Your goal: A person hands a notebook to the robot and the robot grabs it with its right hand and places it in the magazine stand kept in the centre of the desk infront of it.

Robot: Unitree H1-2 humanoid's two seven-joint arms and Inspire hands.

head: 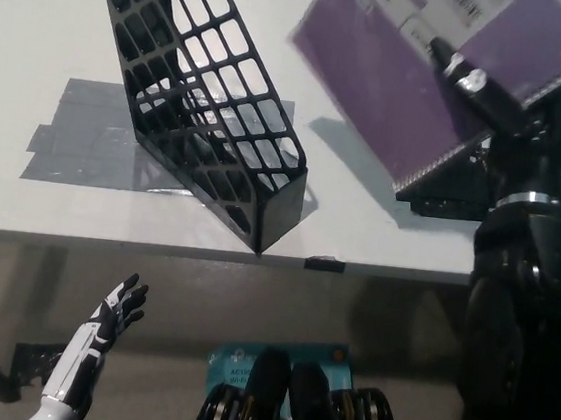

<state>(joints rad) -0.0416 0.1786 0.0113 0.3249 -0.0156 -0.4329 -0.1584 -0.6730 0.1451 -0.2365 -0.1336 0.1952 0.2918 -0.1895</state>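
Note:
A purple spiral-bound notebook (414, 84) hangs tilted in the air above the right half of the white desk (379, 230). My black right hand (498, 102) is shut on its lower right part, one finger (465, 74) lying across the cover. The black mesh magazine stand (206, 102) leans on a grey taped patch (78, 134) left of the notebook, apart from it. My white left hand (114, 318) rests open below the desk's front edge at the lower left. No person's hand shows.
The desk's front edge (156, 249) runs across the middle of the picture, with a small black tab (321, 264) on it. A teal item (244, 362) lies on the floor below.

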